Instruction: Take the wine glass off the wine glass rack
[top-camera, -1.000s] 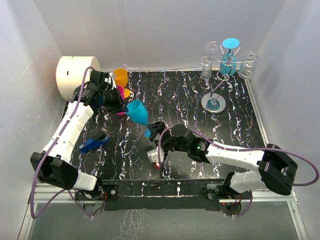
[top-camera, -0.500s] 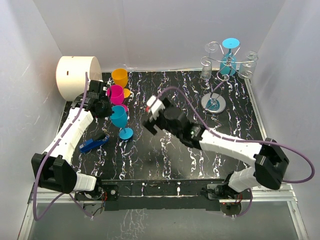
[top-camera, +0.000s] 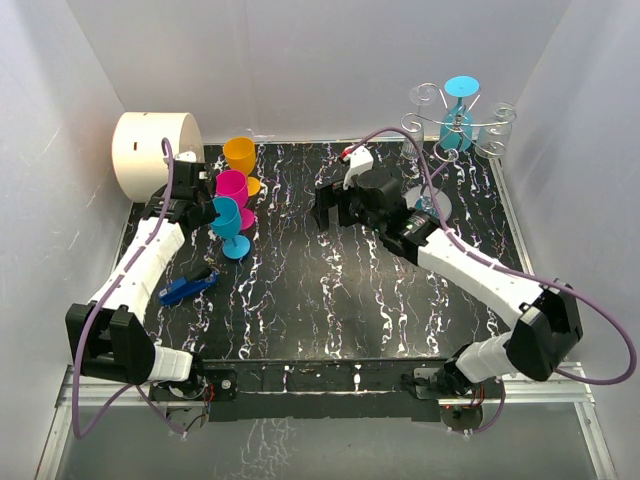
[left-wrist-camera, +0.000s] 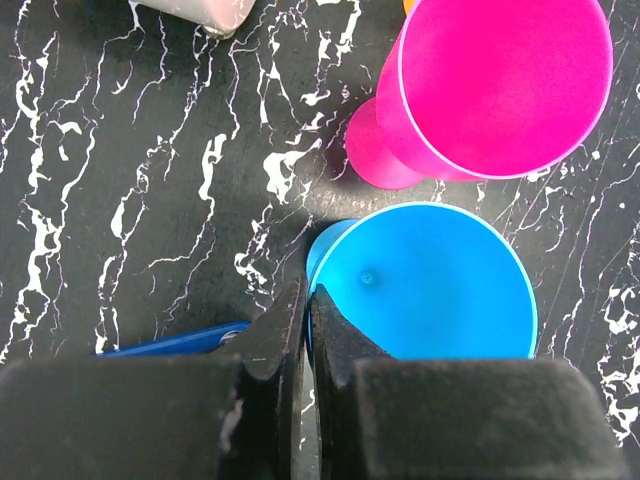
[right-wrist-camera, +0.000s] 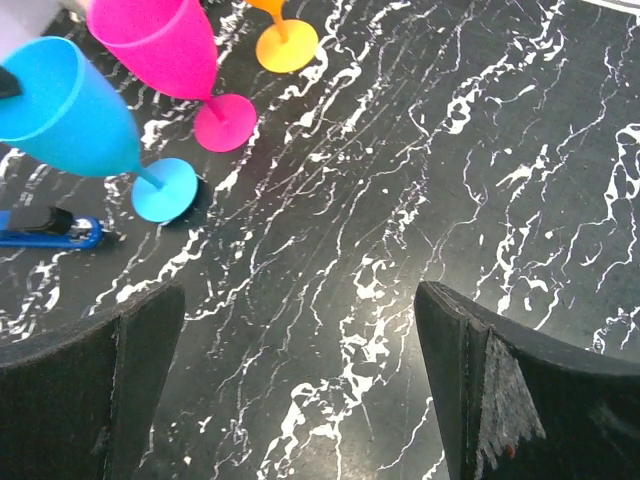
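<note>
The wine glass rack (top-camera: 470, 126), silver wire with curled arms, stands at the far right corner. A blue wine glass (top-camera: 457, 108) hangs upside down on it, with clear glasses (top-camera: 411, 141) on its side arms. My right arm partly hides its disc base (top-camera: 437, 208). My right gripper (top-camera: 328, 204) is open and empty over the table's middle, left of the rack, and shows in the right wrist view (right-wrist-camera: 300, 350). My left gripper (top-camera: 212, 212) is shut on the rim of another blue wine glass (left-wrist-camera: 430, 280) that stands upright at the left.
A pink glass (top-camera: 232, 187) and an orange glass (top-camera: 240, 155) stand beside the held blue one. A white cylinder (top-camera: 150, 150) stands at the far left corner. A blue tool (top-camera: 188, 288) lies near the left edge. White walls enclose the table.
My left arm swung the blue glass from tilted over the middle to upright beside the pink glass. My right gripper moved from the table's front up and right, toward the rack.
</note>
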